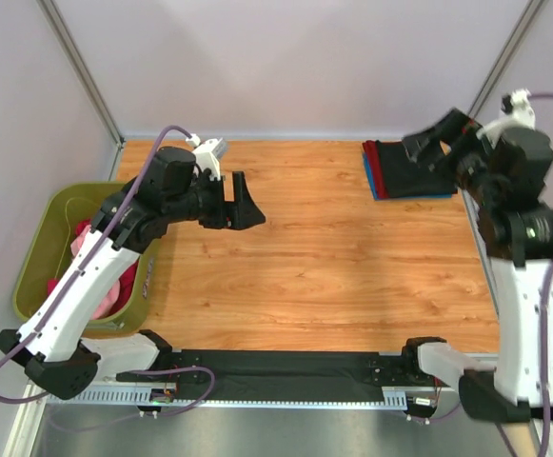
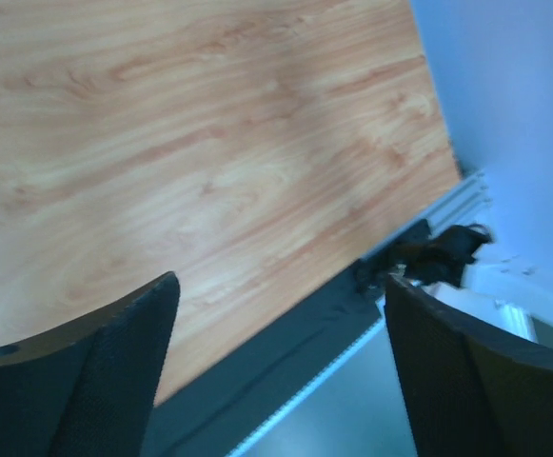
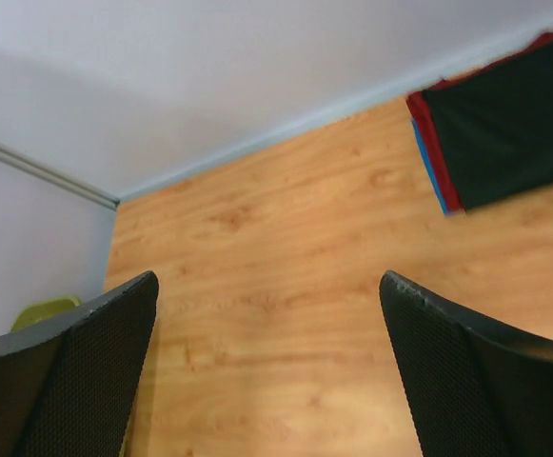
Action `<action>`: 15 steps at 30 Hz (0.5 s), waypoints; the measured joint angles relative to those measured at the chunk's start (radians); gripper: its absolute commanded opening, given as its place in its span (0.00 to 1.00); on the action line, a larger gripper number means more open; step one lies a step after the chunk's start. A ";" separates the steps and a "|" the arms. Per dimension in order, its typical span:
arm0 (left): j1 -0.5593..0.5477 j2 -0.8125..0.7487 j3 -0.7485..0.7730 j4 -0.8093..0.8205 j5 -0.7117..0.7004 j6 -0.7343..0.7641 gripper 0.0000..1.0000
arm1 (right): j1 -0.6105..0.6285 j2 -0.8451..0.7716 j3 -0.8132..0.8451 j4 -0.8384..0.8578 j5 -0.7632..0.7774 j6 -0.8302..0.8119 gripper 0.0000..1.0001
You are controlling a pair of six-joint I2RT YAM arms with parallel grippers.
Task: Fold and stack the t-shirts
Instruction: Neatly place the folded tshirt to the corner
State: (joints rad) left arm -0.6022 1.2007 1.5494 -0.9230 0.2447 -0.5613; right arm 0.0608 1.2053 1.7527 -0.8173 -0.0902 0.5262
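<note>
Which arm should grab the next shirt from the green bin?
Left. The left gripper is open and nearer the bin holding pink shirts; the right gripper is by the folded stack.

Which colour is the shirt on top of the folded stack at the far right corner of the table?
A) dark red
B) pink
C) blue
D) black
D: the black shirt lies on top of the stack; only edges of the dark red shirt and the blue shirt show beneath it.
</note>
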 measured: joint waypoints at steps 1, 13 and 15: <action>0.000 -0.006 -0.008 -0.002 0.017 -0.003 0.99 | -0.002 -0.074 -0.039 -0.051 0.004 0.002 1.00; 0.000 -0.097 -0.019 -0.021 0.122 -0.027 0.99 | -0.006 -0.340 -0.139 -0.432 -0.097 0.073 1.00; 0.000 -0.135 -0.019 -0.012 0.129 -0.035 0.99 | -0.006 -0.357 -0.158 -0.435 -0.130 0.087 1.00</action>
State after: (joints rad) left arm -0.6022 1.0653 1.5307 -0.9352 0.3733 -0.5961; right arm 0.0544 0.8478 1.5948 -1.2522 -0.2203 0.6136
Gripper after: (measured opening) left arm 0.993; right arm 0.998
